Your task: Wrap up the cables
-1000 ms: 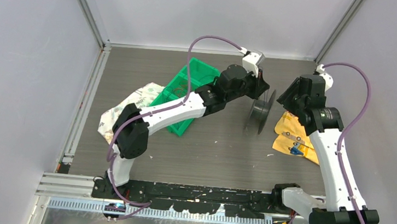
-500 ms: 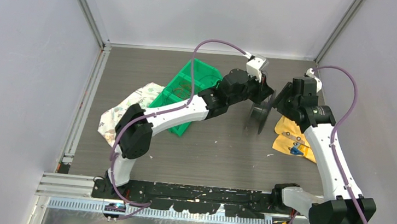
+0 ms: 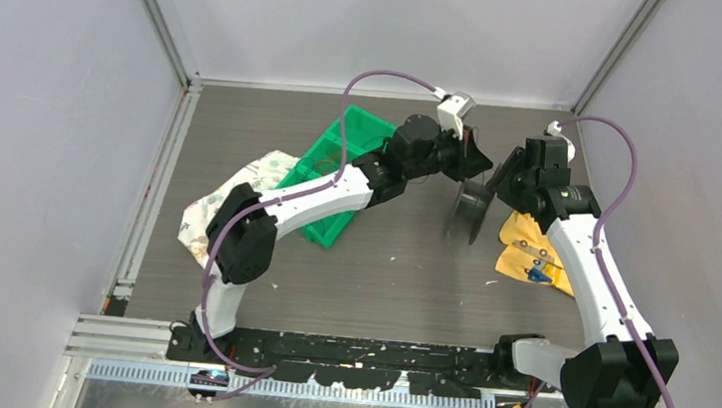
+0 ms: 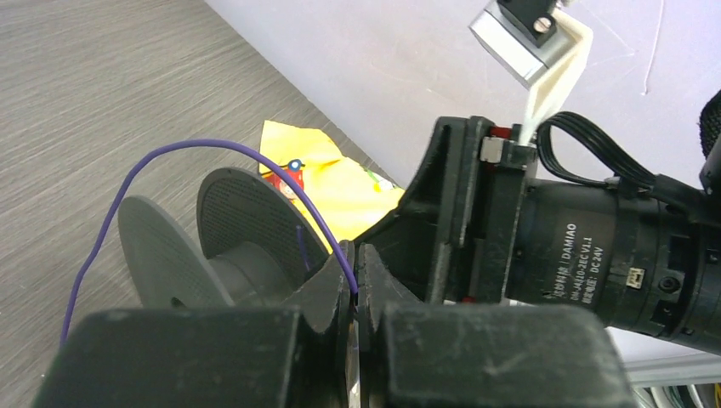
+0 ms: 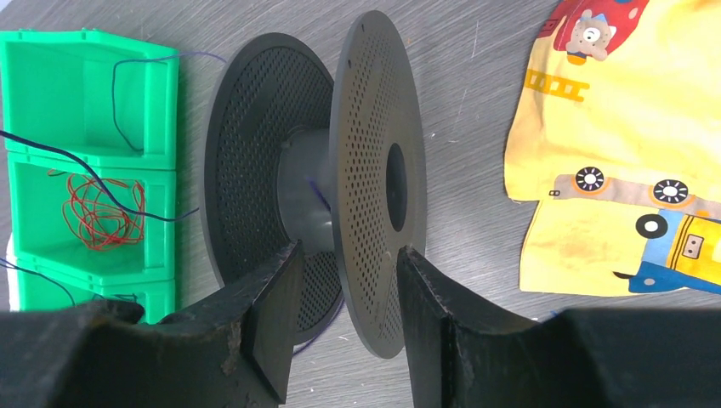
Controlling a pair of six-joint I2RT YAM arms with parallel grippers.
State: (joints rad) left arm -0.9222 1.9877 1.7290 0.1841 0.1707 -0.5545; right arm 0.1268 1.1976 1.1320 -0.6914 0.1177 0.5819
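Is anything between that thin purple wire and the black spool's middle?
Little: the thin purple wire, pinched in the left gripper, reaches the black perforated spool. One finger of the right gripper seems to sit between its discs.

You have 1 black spool (image 5: 374,170) with 2 flanges on the counter (image 3: 379,286), 1 green bin (image 5: 85,157) showing 3 compartments, and 2 cloths: 1 yellow cloth (image 3: 522,255) and 1 pale patterned cloth (image 3: 239,187). Of thin wire you can count 1 red tangle (image 5: 102,212) and 1 purple wire (image 4: 212,146) at the spool. The dark strands (image 5: 115,102) in the bin are too fine to number.
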